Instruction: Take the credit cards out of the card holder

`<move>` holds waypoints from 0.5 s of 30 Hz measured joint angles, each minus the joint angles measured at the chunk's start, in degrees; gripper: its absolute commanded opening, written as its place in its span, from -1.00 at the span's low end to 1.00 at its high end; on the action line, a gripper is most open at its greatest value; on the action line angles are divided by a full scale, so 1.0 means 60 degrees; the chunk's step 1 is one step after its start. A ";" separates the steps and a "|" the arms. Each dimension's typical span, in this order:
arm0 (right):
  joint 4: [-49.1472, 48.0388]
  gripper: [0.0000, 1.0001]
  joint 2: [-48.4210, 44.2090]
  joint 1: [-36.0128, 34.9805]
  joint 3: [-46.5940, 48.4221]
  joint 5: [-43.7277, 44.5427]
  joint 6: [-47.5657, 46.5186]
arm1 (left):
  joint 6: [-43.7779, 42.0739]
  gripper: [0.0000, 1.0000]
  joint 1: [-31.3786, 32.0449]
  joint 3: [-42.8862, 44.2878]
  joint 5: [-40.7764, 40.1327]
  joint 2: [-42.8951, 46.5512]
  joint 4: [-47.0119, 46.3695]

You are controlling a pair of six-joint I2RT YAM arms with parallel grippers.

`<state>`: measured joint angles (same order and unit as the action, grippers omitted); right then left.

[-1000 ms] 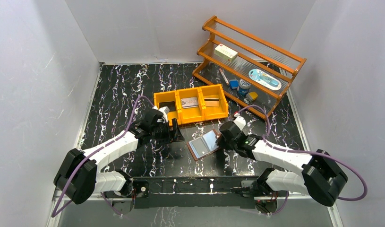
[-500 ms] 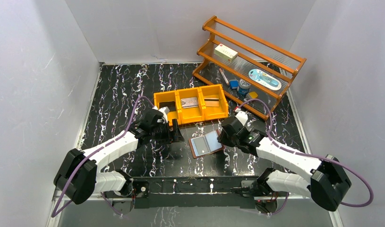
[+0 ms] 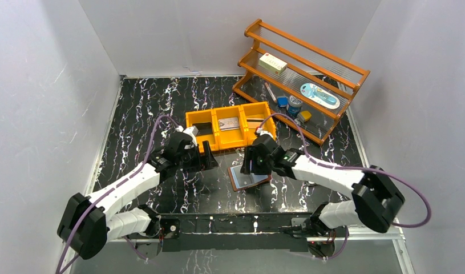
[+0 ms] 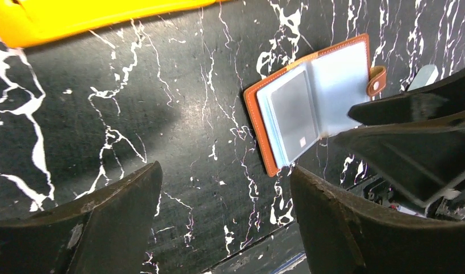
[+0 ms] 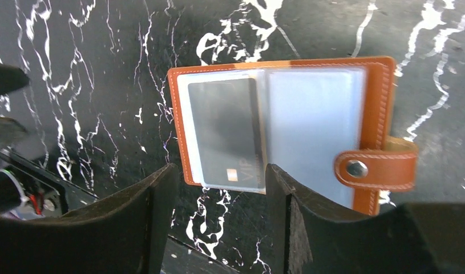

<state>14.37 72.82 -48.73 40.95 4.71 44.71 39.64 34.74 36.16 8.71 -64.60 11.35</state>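
The brown card holder (image 3: 251, 178) lies open and flat on the black marble table, its snap tab (image 5: 378, 169) to one side. A dark credit card (image 5: 224, 131) sits in its pale blue sleeve (image 4: 292, 108). Other credit cards lie in the orange bin: a silvery one (image 3: 229, 123) and one with a black stripe (image 3: 254, 121). My right gripper (image 5: 218, 171) hovers open just over the card holder's near edge, touching nothing. My left gripper (image 4: 224, 171) is open over bare table to the holder's left (image 3: 210, 158).
The orange three-compartment bin (image 3: 241, 142) stands just behind both grippers. A wooden rack (image 3: 332, 65) with small items fills the back right. White walls close in the table on three sides. The arms' base rail (image 3: 235, 224) runs along the near edge.
My right gripper has opened and swung left over the card holder, which has dropped from tilted to flat. The left arm has shifted slightly back.
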 measured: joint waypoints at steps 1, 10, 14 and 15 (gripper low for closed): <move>0.0000 0.40 0.0288 -0.0098 0.0146 -0.0073 -0.0124 | 0.0007 0.64 0.0000 0.0000 -0.0149 0.0157 0.0044; 0.0324 0.47 0.2091 -0.0641 0.1402 -0.0058 -0.1045 | 0.0095 0.67 0.0000 0.0000 -0.0882 0.0849 0.0484; 0.0681 0.50 0.2612 -0.1002 0.1843 0.0270 -0.1279 | 0.0113 0.67 0.0000 0.0000 -0.0962 0.0841 0.0568; 0.0761 0.50 0.2728 -0.1086 0.1931 0.0353 -0.1304 | 0.0109 0.67 0.0000 0.0000 -0.0965 0.0841 0.0583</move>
<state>18.94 89.19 -55.24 52.53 6.83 36.88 40.29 34.74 36.16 2.92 -59.55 14.85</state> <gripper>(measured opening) 0.743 0.833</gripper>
